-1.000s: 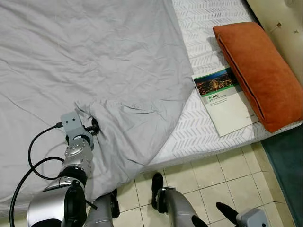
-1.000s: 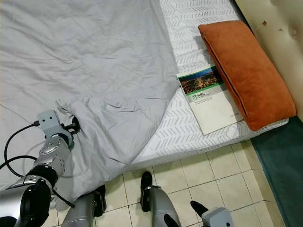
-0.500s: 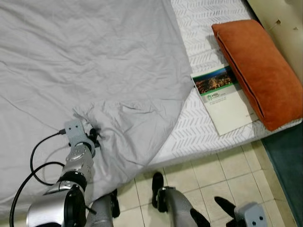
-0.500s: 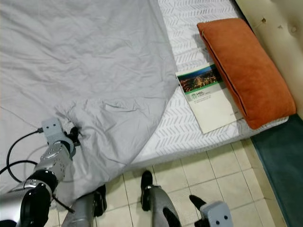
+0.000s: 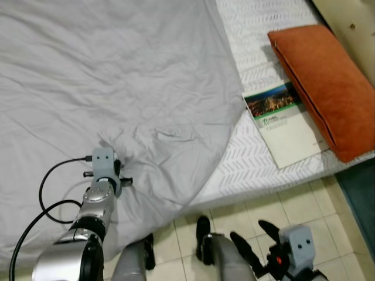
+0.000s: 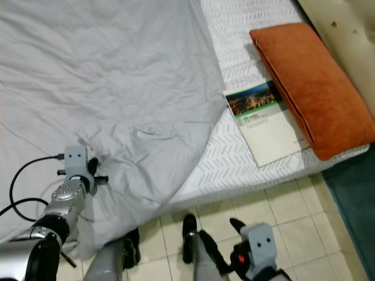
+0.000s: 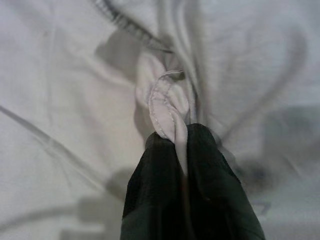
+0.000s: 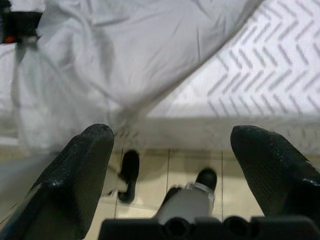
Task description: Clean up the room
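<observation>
The left gripper (image 7: 182, 150) pinches a hemmed fold of the wrinkled grey bedsheet (image 5: 117, 76), near the sheet's floor-side edge, while the right gripper (image 8: 172, 165) hangs spread wide over the tiled floor (image 5: 275, 205) below that edge. The step looks like straightening the sheet. Next it likely needs drawing toward the sheet's uncovered side, where a white paperback book (image 5: 284, 123) and an orange rectangular cushion (image 5: 325, 82) lie.

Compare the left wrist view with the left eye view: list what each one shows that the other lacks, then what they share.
Left wrist view alone: the stitched hem of the grey sheet pinched between the left gripper's closed fingers. Left eye view alone: the orange pillow, the booklet beside it, the patterned mattress cover, the tiled floor and the open right gripper. Both: left gripper on the grey sheet.
</observation>
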You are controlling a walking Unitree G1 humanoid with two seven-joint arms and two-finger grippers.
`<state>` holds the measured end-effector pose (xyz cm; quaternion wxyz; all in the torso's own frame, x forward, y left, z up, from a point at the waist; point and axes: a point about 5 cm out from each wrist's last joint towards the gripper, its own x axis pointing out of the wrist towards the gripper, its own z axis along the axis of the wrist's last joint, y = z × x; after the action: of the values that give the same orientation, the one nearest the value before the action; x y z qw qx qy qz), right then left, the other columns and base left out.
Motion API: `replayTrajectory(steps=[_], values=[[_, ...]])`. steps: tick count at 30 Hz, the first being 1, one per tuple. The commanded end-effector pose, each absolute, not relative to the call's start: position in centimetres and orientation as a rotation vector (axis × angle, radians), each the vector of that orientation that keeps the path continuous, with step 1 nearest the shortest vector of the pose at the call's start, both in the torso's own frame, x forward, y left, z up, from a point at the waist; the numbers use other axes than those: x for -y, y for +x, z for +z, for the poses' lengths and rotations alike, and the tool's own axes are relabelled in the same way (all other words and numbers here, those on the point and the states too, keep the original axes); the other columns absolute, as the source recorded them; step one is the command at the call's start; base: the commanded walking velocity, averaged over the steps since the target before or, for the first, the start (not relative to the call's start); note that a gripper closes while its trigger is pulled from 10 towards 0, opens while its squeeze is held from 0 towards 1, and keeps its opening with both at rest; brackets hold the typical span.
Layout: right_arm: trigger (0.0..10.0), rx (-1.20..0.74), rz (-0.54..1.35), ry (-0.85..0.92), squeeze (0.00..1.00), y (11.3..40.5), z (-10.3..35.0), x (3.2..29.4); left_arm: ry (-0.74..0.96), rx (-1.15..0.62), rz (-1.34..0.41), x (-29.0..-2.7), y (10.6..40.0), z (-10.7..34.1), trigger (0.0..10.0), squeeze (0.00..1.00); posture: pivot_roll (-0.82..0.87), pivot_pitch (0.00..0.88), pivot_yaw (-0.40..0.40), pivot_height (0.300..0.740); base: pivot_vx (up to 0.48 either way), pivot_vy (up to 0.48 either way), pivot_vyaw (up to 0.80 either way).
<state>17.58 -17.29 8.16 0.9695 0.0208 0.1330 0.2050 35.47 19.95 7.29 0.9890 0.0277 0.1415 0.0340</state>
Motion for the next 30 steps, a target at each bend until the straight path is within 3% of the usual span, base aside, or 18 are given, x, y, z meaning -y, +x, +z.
replayTrajectory(steps=[1, 4, 5, 9, 23, 30], values=[[10.0, -0.32, 0.373, 0.045, 0.0, 17.4, 6.7, 18.0, 0.099, -0.34, -0.015, -18.7, 34.2, 5.2, 0.0, 0.0, -0.21, 0.293, -0.006, 0.74, 0.0, 0.0, 0.0], [10.0, -0.32, 0.364, 0.033, 0.0, 18.2, 6.4, 18.3, 0.133, -0.355, -0.066, -17.5, 34.0, 4.8, 0.0, 0.0, -0.21, 0.237, 0.008, 0.74, 0.0, 0.0, 0.0], [10.0, -0.3, 0.348, 0.019, 0.0, 19.4, 6.3, 18.6, 0.161, -0.34, -0.152, -15.6, 33.9, 4.6, 10.0, 0.0, -0.22, 0.191, 0.023, 0.74, 0.0, 0.0, 0.0], [10.0, -0.261, 0.32, 0.007, 0.0, 20.8, 6.6, 19.1, 0.181, -0.296, -0.25, -13.6, 33.9, 4.8, 10.0, 0.0, -0.21, 0.16, 0.031, 0.74, 0.0, 0.0, 0.0], [10.0, -0.199, 0.301, -0.04, 0.0, 24.5, 6.5, 20.1, 0.113, -0.23, -0.428, -10.5, 32.8, 4.5, 10.0, 0.0, -0.21, 0.087, 0.058, 0.74, 0.0, -0.48, 0.0], [10.0, -0.191, 0.303, -0.048, 0.0, 24.7, 6.2, 20.2, 0.192, -0.238, -0.618, -8.0, 30.3, 2.6, 10.0, 0.0, -0.21, 0.084, 0.066, 0.74, 0.0, -0.48, 0.0]])
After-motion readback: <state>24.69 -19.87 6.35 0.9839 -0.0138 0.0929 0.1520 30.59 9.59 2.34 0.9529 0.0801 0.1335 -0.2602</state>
